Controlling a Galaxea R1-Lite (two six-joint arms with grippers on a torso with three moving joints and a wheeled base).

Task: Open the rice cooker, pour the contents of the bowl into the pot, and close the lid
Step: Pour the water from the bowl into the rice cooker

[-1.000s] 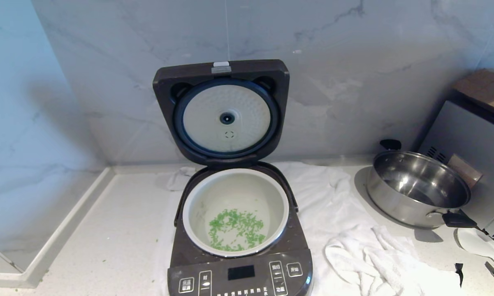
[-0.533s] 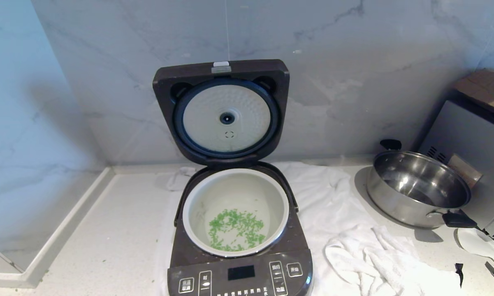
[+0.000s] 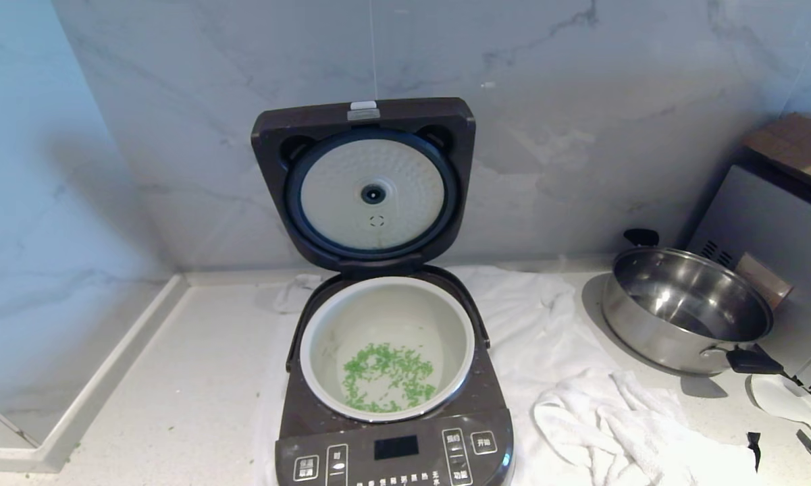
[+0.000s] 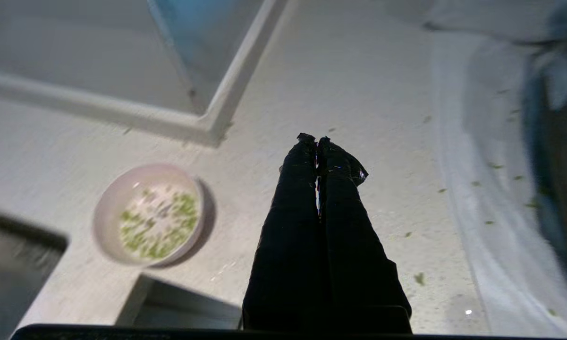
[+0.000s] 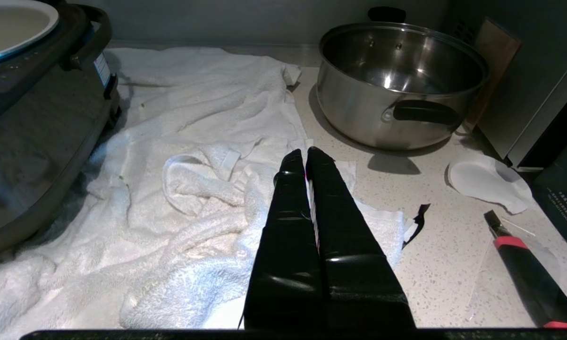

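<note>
Rice cooker (image 3: 391,378) sits mid-counter, lid (image 3: 368,182) raised against the back wall, green bits (image 3: 386,376) already in its pot (image 3: 324,337). Left gripper (image 4: 317,140), fingers pressed together, hovers near the bowl (image 4: 105,212). Right gripper (image 5: 306,156), likewise pressed together, idles over a towel (image 5: 193,113). Lifting the bowl likely comes next.

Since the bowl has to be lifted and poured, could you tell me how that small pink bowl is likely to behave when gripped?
The pink bowl looks small and shallow, so probably light. Its smooth, rounded wall may slip between closed-style fingers. The loose green bits inside could spill if it tilts early.
</note>
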